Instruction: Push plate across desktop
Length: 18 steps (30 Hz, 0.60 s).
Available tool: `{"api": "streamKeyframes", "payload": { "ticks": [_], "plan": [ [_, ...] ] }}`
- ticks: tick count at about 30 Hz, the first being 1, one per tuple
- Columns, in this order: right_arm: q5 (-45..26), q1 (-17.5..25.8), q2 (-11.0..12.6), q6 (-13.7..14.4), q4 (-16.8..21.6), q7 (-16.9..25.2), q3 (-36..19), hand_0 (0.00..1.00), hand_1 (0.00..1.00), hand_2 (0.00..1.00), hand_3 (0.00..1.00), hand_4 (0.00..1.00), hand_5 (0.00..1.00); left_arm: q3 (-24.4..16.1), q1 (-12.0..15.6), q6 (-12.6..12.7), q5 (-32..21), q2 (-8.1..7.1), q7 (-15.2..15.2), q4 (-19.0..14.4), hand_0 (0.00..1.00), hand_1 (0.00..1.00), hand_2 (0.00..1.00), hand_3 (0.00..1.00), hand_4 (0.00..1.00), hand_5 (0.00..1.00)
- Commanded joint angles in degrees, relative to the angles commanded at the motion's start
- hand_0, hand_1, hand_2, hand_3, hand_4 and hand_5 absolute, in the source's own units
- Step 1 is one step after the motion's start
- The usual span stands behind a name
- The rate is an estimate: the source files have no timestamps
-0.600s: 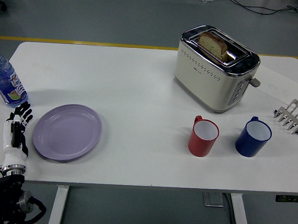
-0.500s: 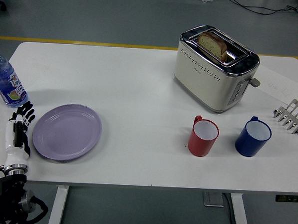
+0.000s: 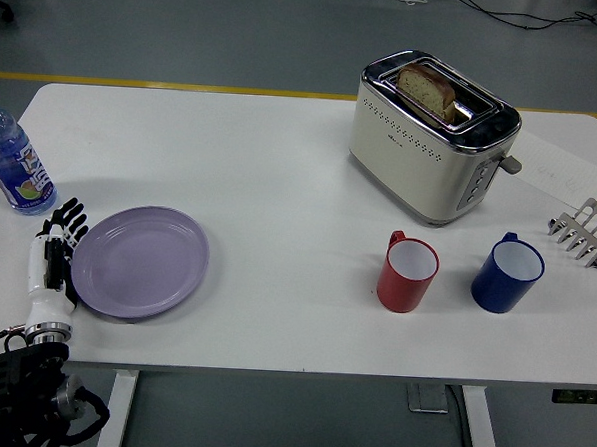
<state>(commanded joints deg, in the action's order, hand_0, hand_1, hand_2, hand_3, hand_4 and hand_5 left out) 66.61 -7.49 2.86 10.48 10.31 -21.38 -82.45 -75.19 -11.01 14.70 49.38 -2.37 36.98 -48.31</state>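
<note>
At about eight o'clock on the white table [image 3: 282,163], seen from the head view, our left hand [image 3: 54,259] lay edge-on against the left rim of the plate [image 3: 141,261], its fingers [image 3: 71,217] extended and spread, gripping nothing. We judged that the flat hand was set there because a push needs a broad contact against the rim rather than a pinch, and the plate's open path lay toward three o'clock. Our right hand was out of view.

That plate was lavender, round and shallow, with a smooth matt face and a gently raised lip; it looked like ceramic or melamine that would slide readily on the slick tabletop. At ten o'clock from it stood a clear plastic water bottle [image 3: 14,164] with a blue label, just beyond our fingertips and apart from the plate.

Well apart, at three o'clock, stood a red mug [image 3: 408,273] and a blue mug [image 3: 507,273], both glossy with white insides. Behind them, toward one o'clock, sat a cream and chrome toaster [image 3: 429,135] with a slice of bread [image 3: 428,88] standing in its slot. A metal toast rack [image 3: 584,233] rested at the far right edge.
</note>
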Motion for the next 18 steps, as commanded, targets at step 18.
{"api": "streamKeyframes", "payload": {
  "ticks": [18],
  "plan": [
    [-0.3, 0.1, 0.1, 0.0, 0.0, 0.1, 0.3, 0.516, 0.483, 0.596, 0.543, 0.181, 0.270, 5.6, -2.5, -0.4, -4.4, 0.30, 0.0, -0.6, 0.825, 0.847, 0.859, 0.782, 0.500, 0.998]
  ]
}}
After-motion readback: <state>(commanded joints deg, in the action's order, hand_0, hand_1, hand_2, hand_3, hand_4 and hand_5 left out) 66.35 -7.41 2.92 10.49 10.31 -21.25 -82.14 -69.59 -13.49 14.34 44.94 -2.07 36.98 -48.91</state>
